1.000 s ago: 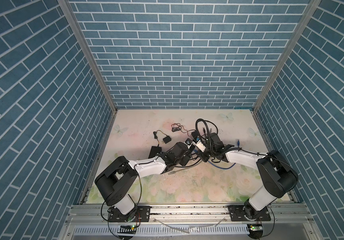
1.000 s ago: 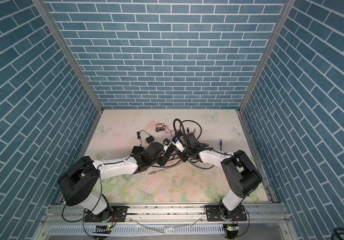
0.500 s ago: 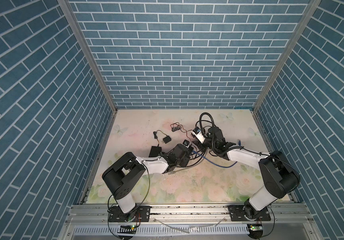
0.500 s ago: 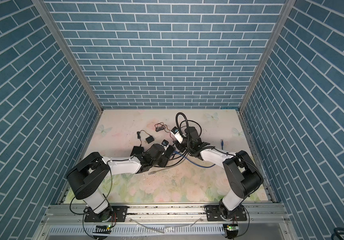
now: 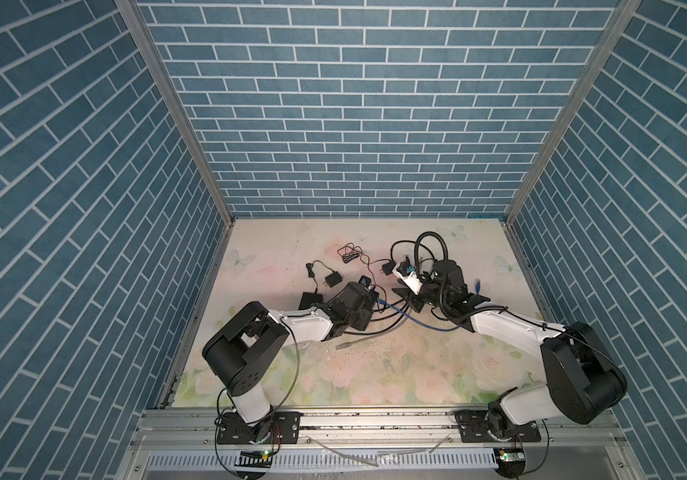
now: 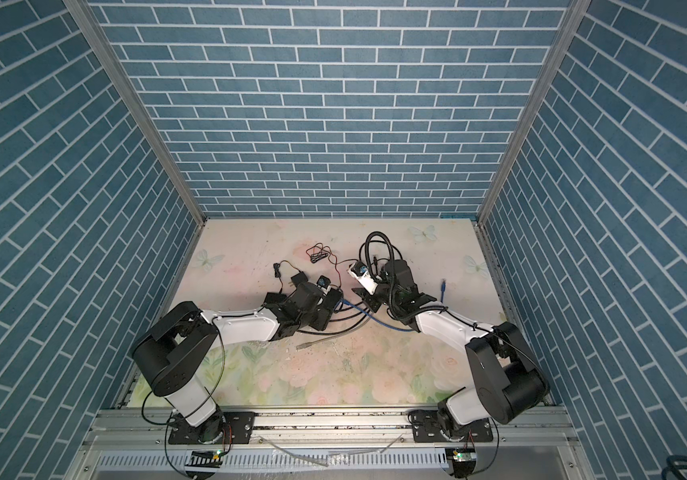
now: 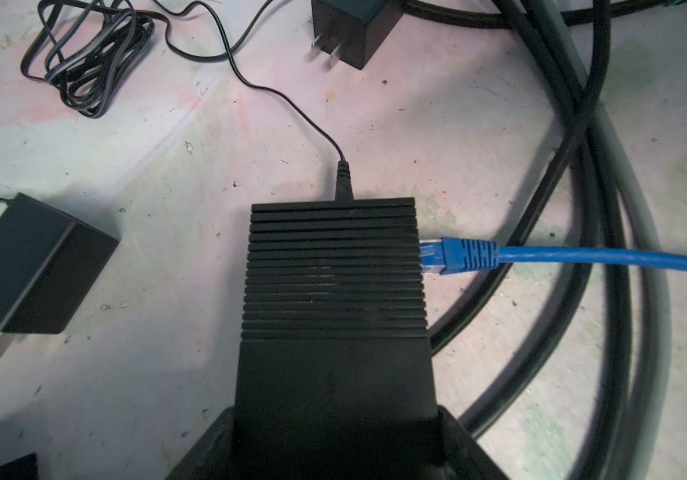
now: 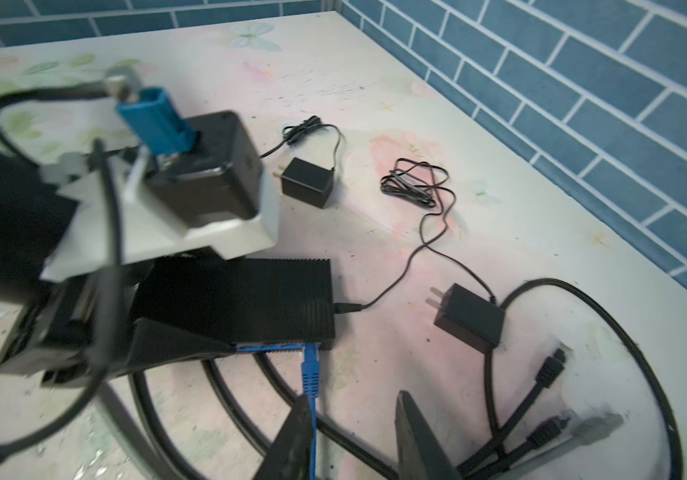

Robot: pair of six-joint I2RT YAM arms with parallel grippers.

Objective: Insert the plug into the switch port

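- The switch (image 7: 333,270) lies flat on the tabletop (image 7: 167,145), its ribbed top facing up and its port side facing the right arm.
- The left claw (image 7: 335,419) is clamped across the switch's near end. This grip likely braces the box so a push on the port side does not slide it.
- The plug (image 7: 458,257) sits in a port on the switch's side, with only its blue boot and clear tail showing outside. It looks seated, though I cannot tell whether its latch has caught.
- The cable (image 7: 603,259) runs straight out from the port across the loops of black cables (image 7: 595,208), so it puts little side pull on the plug.
- The right claw (image 8: 353,395) is spread and pinches nothing. The cable passes just beside one finger (image 8: 296,432), on its inner side, between the two.
- The claw lines up with the plug's axis, a stance suited to pushing straight in.
- Judged from this, the insertion looks done or nearly so. What may remain is a check that the plug holds.
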